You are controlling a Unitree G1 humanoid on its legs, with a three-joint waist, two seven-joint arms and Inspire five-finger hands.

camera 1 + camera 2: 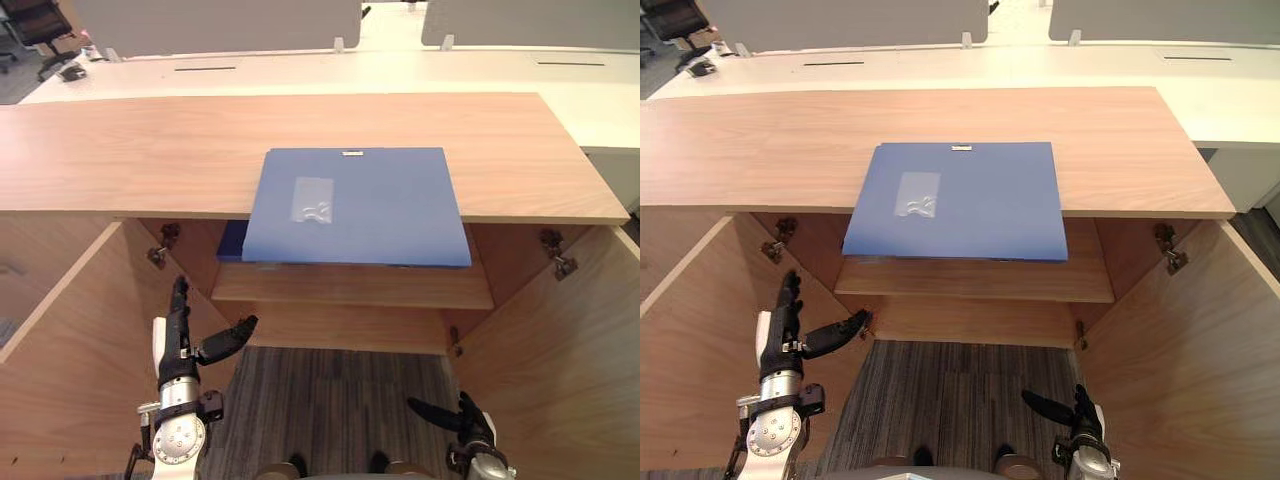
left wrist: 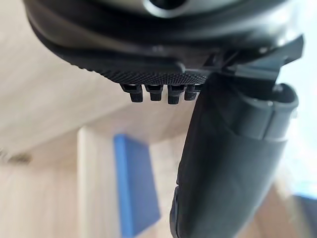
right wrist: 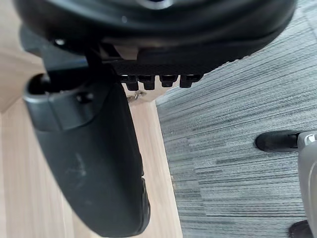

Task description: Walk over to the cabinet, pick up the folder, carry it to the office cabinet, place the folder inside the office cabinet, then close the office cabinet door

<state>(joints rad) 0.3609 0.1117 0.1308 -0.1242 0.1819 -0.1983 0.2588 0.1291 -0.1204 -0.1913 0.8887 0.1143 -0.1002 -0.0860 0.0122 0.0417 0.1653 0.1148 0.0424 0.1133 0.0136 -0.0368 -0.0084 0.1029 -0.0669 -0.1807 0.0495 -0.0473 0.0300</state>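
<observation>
Two doors stand wide open on the cabinet: the left door and the right door. Inside is a shelf, with carpet below. The folder, plain blue with a clear pocket, lies flat on the cabinet top, its near edge overhanging the opening. The left robot hand is raised beside the left door, fingers straight, thumb spread, empty. The right robot hand hangs low over the carpet, fingers apart, empty.
</observation>
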